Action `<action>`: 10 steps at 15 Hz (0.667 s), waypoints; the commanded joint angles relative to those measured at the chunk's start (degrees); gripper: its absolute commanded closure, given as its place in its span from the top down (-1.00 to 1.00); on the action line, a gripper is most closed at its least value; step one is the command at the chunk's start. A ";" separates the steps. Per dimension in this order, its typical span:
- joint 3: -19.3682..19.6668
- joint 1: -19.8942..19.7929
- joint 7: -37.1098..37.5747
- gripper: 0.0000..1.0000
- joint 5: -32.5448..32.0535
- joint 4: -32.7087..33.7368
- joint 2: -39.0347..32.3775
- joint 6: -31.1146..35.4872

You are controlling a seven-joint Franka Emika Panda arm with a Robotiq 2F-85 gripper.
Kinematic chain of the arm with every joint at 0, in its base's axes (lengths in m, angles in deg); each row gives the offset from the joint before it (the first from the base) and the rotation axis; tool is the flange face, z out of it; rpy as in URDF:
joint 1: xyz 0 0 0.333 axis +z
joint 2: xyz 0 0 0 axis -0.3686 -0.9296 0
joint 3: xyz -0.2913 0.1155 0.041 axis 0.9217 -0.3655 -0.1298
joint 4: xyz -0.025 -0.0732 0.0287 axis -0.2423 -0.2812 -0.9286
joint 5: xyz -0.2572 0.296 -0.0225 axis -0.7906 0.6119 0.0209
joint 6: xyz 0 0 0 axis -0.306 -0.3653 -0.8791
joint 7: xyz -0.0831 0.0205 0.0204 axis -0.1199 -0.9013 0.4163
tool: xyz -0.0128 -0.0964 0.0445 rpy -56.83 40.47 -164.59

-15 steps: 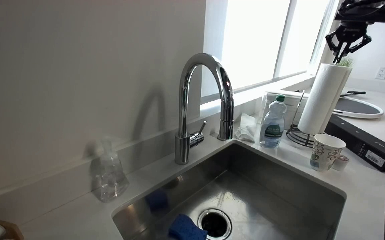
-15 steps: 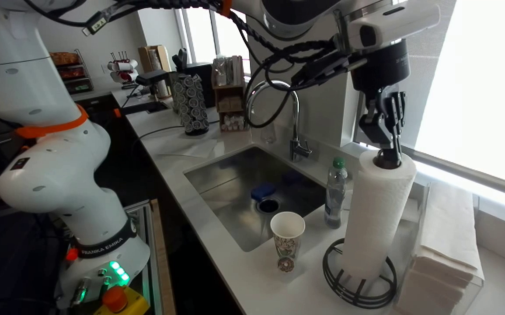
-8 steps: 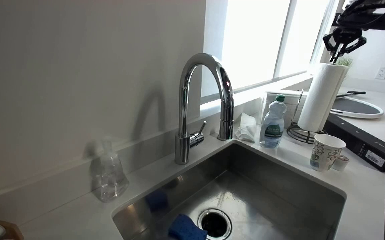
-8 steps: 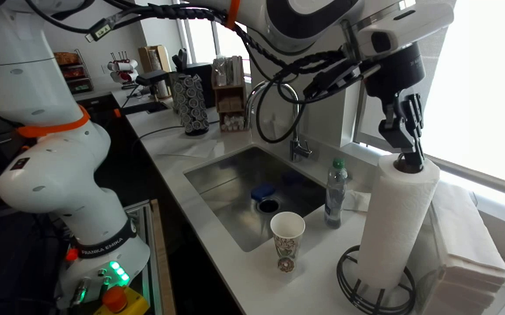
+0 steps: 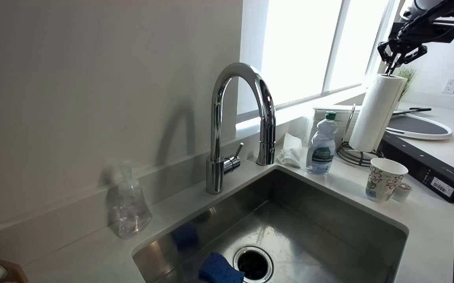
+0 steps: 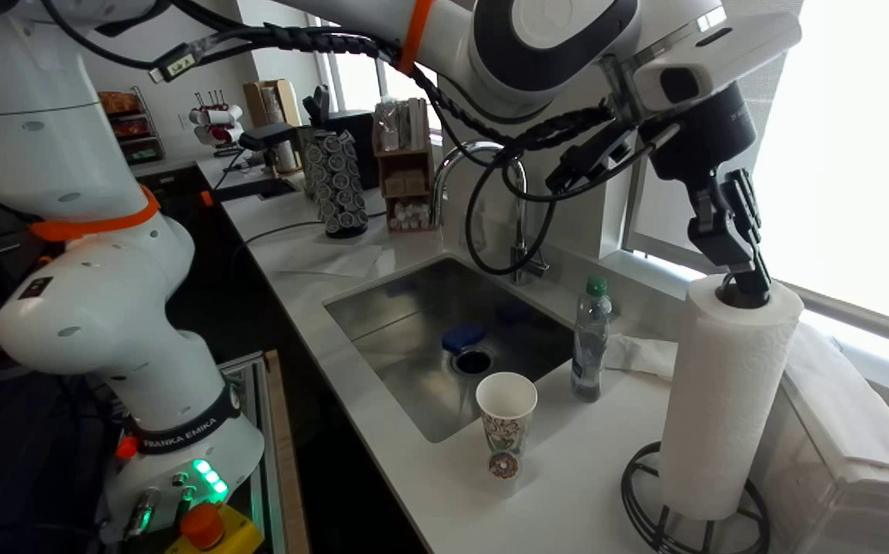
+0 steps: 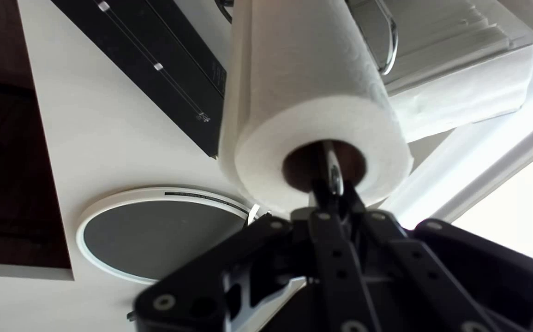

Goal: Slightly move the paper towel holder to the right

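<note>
The paper towel holder, a tall white roll on a round dark wire base, stands on the counter in both exterior views (image 5: 377, 114) (image 6: 727, 415). The roll also fills the upper middle of the wrist view (image 7: 303, 60). A shiny metal loop (image 7: 334, 173) rises from the roll's core. My gripper (image 7: 336, 191) is shut on this loop. In both exterior views the gripper (image 5: 389, 70) (image 6: 750, 286) points down into the top of the roll. The fingertips are partly hidden inside the core. The base touches the counter.
A clear box of white napkins (image 6: 852, 431) stands right against the holder, by the window. A soap bottle (image 5: 321, 147), a patterned cup (image 5: 386, 181) and a long black box (image 5: 427, 165) are nearby. The sink (image 5: 329, 251) and tap (image 5: 215, 129) lie beyond the bottle.
My gripper and the holder have moved together away from the sink, cup and bottle. The napkin box has shifted the same way. The grip on the loop looks unchanged.
</note>
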 commanded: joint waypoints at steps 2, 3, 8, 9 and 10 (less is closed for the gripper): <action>-0.13 1.11 3.02 -0.96 -3.00 -0.58 1.57 -1.15; -0.17 1.19 3.19 -0.96 -2.91 -0.48 1.58 -1.93; -0.39 1.24 2.82 -0.96 -0.02 -0.94 1.80 -3.65; -0.38 1.22 2.93 -0.96 0.23 -1.05 1.82 -3.79; -0.34 1.19 3.14 -0.96 0.25 -1.01 1.80 -4.18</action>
